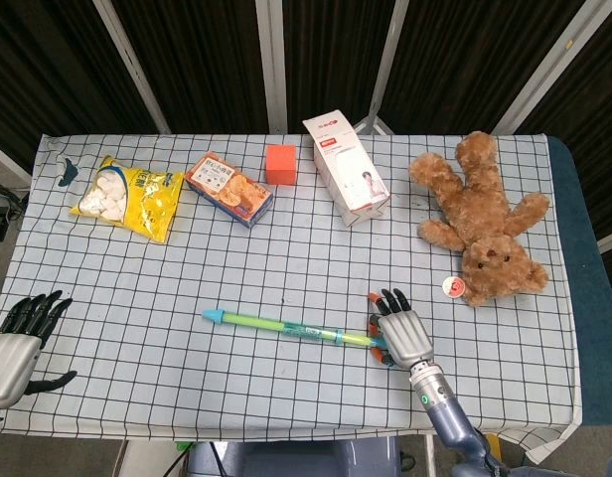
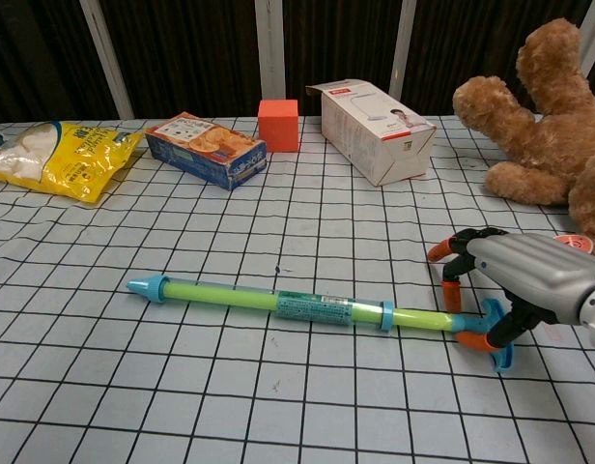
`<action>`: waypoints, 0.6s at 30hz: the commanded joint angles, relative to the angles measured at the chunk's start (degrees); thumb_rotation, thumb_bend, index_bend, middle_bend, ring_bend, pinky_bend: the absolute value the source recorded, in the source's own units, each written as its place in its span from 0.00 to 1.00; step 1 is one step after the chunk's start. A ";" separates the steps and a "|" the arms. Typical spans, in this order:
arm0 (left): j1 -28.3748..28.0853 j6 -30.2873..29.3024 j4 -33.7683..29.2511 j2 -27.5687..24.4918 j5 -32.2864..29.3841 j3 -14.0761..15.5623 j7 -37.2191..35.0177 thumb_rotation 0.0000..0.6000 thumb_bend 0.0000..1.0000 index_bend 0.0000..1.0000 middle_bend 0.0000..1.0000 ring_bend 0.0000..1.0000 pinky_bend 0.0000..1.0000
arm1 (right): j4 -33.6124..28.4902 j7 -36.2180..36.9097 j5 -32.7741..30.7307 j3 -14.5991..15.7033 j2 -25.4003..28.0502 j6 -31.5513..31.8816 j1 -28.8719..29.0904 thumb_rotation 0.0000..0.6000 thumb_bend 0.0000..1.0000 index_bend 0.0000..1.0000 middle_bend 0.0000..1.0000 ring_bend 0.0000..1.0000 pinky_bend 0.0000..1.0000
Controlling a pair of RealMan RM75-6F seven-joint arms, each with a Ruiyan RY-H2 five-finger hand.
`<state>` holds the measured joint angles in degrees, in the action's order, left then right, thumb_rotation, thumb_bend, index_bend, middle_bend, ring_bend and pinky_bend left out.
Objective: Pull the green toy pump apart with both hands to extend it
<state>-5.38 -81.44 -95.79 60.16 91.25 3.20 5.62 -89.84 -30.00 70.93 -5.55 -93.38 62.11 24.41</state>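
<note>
The green toy pump lies flat on the checked table, its blue tip to the left and its blue handle to the right. My right hand arches over the handle end. Its fingers come down beyond the thin rod and its thumb sits on the near side by the handle, with gaps around the rod and no firm hold visible. My left hand is held above the table's left edge with fingers spread, far from the pump and holding nothing. The chest view does not show it.
Along the back stand a yellow snack bag, a cookie box, an orange cube and a white carton. A brown teddy bear lies at the right, a small round red-and-white object beside it.
</note>
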 commanded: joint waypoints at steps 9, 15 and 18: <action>0.00 -0.20 -0.10 0.12 0.27 -0.01 0.53 1.00 0.04 0.00 0.00 0.00 0.00 | -1.22 1.02 1.16 0.14 1.36 0.81 0.55 1.00 0.40 0.65 0.20 0.00 0.00; -0.80 0.91 -2.02 0.01 -0.48 -0.60 2.01 1.00 0.05 0.00 0.00 0.00 0.00 | -2.89 2.24 3.33 0.64 4.05 0.87 0.94 1.00 0.40 0.65 0.20 0.00 0.00; -2.30 3.53 -4.69 -0.78 -1.80 -1.20 4.41 1.00 0.06 0.00 0.00 0.00 0.00 | -3.76 3.20 3.50 0.71 4.68 1.38 0.68 1.00 0.41 0.65 0.20 0.00 0.00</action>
<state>-6.63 -79.51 -98.88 59.93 90.38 2.48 8.36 -93.20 -27.19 74.31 -4.90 -88.93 63.17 25.22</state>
